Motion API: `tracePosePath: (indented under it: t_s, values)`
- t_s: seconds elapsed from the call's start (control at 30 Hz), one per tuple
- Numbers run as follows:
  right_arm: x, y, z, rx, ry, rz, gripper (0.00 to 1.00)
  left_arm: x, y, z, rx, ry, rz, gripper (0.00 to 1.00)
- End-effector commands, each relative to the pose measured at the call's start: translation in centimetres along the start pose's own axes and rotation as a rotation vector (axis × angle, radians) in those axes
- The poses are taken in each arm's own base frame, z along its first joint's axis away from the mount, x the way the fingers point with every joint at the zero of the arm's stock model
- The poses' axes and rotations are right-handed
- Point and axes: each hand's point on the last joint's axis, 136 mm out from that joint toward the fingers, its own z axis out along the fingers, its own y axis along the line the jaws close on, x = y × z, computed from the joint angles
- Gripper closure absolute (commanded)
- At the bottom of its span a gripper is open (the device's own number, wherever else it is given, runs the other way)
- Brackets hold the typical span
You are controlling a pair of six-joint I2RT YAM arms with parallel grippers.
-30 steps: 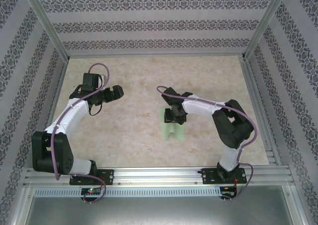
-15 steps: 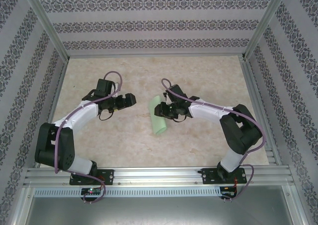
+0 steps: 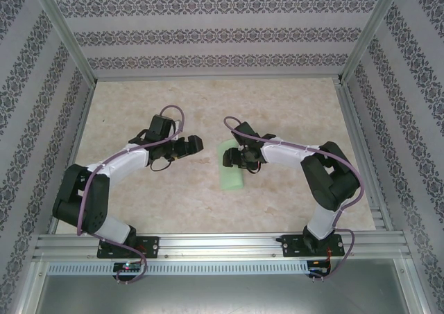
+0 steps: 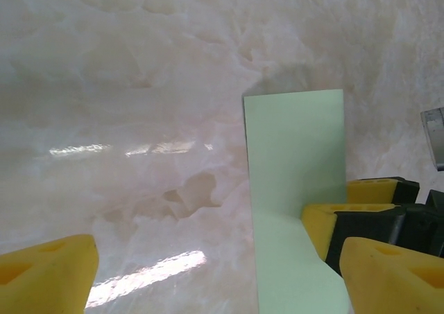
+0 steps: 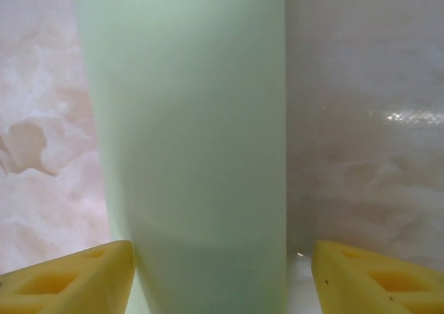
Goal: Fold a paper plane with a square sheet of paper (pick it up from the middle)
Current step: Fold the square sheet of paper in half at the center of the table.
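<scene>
I see the green paper sheet (image 3: 233,172) lying flat on the marbled table (image 3: 159,196), just toward 3 o'clock from the table's middle. It is folded into a narrow strip, with its long axis running roughly from 12 to 6 o'clock.

The right gripper (image 3: 235,159) reaches in from 3 o'clock and sits over the far half of the strip. On its own wrist camera the right gripper (image 5: 222,279) has its 2 yellow fingers (image 5: 69,281) spread wide with the sheet (image 5: 187,134) between them. The 9 o'clock finger is right at the paper's edge and the 3 o'clock one stands off it, so nothing is clamped.

The left gripper (image 3: 195,145) is moving in at 9 o'clock of the strip's far end, near it but apart. Its own camera shows the left gripper (image 4: 218,276) with its jaws spread too, holding nothing. The sheet (image 4: 295,154) lies ahead toward 1 o'clock, and the other arm's yellow pads (image 4: 320,224) are against the sheet's 3 o'clock edge.
</scene>
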Motion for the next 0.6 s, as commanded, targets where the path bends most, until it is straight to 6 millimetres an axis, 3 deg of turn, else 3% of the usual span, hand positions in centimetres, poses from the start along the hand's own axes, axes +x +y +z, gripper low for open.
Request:
tracePosePath:
  t_s: [0.0,0.23,0.57]
  values:
    - [-0.5,-0.8,-0.1,0.017,-0.001,-0.017,0.34,0.0,-1.8,0.9,0.075,-0.015,-0.002,0.14]
    - [0.0,-1.6,0.4,-0.009,0.030,0.013,0.40,0.7,-3.6,2.8,0.120,0.020,-0.002,0.27]
    - [1.6,-2.0,1.7,-0.007,0.114,-0.055,0.41,0.9,-4.7,4.7,0.120,0.000,0.011,0.36]
